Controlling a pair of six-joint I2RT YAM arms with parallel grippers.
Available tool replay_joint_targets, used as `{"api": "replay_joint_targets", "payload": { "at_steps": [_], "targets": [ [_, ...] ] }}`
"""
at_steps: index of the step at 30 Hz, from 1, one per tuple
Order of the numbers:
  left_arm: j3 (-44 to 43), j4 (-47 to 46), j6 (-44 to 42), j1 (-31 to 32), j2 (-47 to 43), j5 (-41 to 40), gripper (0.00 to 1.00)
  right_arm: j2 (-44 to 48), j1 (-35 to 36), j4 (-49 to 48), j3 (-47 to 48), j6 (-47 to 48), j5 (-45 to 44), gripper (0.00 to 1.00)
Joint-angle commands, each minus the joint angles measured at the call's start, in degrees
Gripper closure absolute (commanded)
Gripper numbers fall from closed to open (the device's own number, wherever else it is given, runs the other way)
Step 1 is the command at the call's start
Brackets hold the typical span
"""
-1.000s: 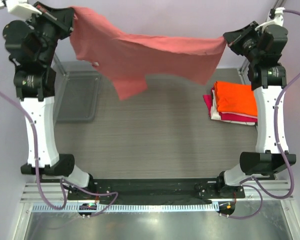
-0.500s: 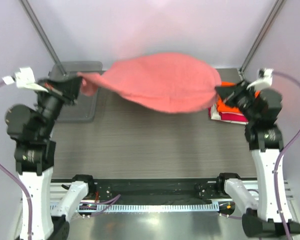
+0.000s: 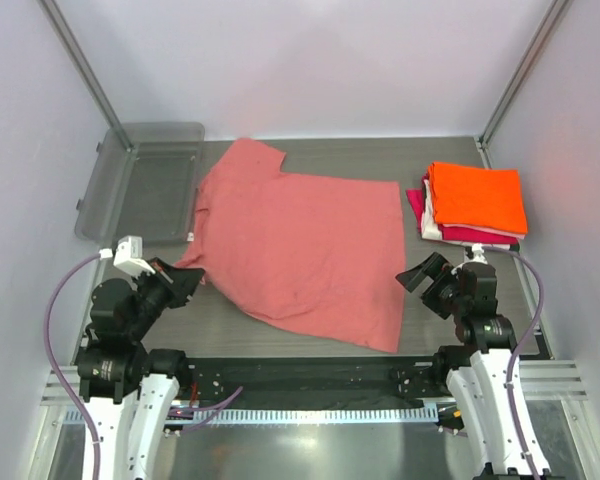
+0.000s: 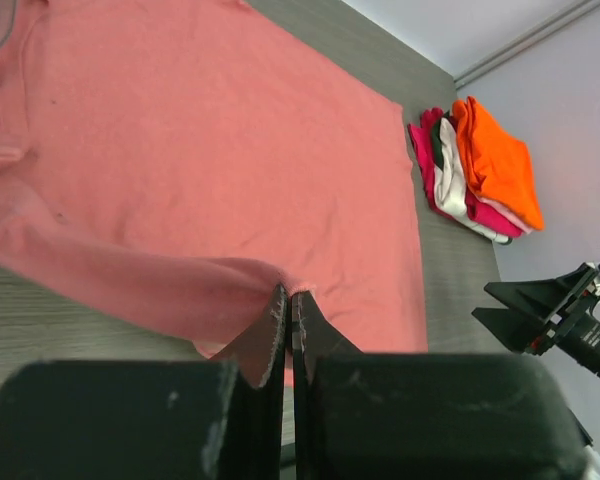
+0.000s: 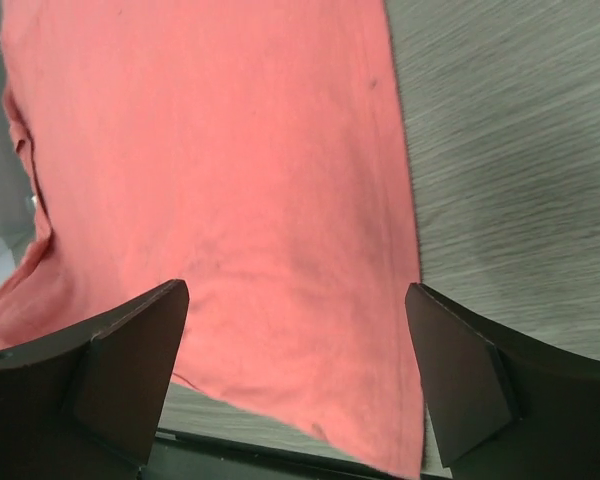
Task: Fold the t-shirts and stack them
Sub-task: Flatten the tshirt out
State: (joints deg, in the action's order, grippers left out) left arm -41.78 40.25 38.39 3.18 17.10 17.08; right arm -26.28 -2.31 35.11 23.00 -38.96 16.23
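Note:
The salmon-pink t-shirt [image 3: 300, 240] lies spread flat across the middle of the table, one sleeve pointing to the back. My left gripper [image 3: 190, 281] is raised at the shirt's near left corner, shut on a pinch of its fabric [image 4: 230, 285]. Over the shirt's near right corner, my right gripper [image 3: 417, 273] stands open with nothing between its fingers [image 5: 130, 350]; the pink cloth [image 5: 230, 180] lies below them. At the back right sits a folded stack of t-shirts [image 3: 475, 200], orange on top, with white and magenta-red under it.
A clear grey plastic tray [image 3: 145, 180] stands at the back left, touching the shirt's left edge. Slanted frame posts rise at both back corners. Bare wood-grain tabletop [image 3: 460, 300] shows to the right of the shirt, in front of the stack.
Both arms swung down and toward the near edge, and the pink shirt went from hanging in the air to lying flat. The right gripper opened and let go of its corner.

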Motion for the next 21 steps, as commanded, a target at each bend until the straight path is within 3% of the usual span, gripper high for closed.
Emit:
{"api": "replay_joint_targets", "payload": {
  "at_steps": [1, 4, 5, 8, 9, 15, 19, 21],
  "targets": [
    [-1.54, -0.17, 1.33, -0.37, -0.93, -0.29, 1.0, -2.44, 0.02, 2.32, 2.04, -0.77, -4.08, 0.04],
    [-2.08, 0.79, 1.34, -0.37, -0.14, -1.79, 1.0, -6.05, 0.19, 5.4, 3.01, -0.24, -4.63, 0.08],
    [-2.34, 0.88, 1.25, -0.37, 0.73, -1.61, 1.0, -7.89, 0.37, 5.58, 3.1, 0.37, -3.41, 0.18],
    [-2.17, 0.54, 1.25, -0.37, 1.27, -1.61, 1.0, -9.57, 2.29, 5.76, 3.8, 0.12, -3.13, 0.27],
    [-1.64, 0.18, 1.25, -0.37, 1.01, -1.87, 1.0, -10.71, 2.31, 5.23, 4.06, -0.15, -3.74, 0.27],
    [-0.32, -1.66, 1.25, -0.37, -0.58, -2.41, 1.0, -22.03, 19.05, 3.39, 10.03, -3.22, -15.33, 0.26],
    [-0.06, -2.46, 0.81, -0.37, 0.38, -1.17, 1.0, -28.73, 28.75, 11.45, 16.97, -5.33, -27.18, 0.26],
    [-0.06, -2.72, 0.54, -0.37, 0.91, -1.08, 1.0, -28.65, 30.95, 14.96, 17.51, -6.74, -27.48, 0.3]
  ]
}}
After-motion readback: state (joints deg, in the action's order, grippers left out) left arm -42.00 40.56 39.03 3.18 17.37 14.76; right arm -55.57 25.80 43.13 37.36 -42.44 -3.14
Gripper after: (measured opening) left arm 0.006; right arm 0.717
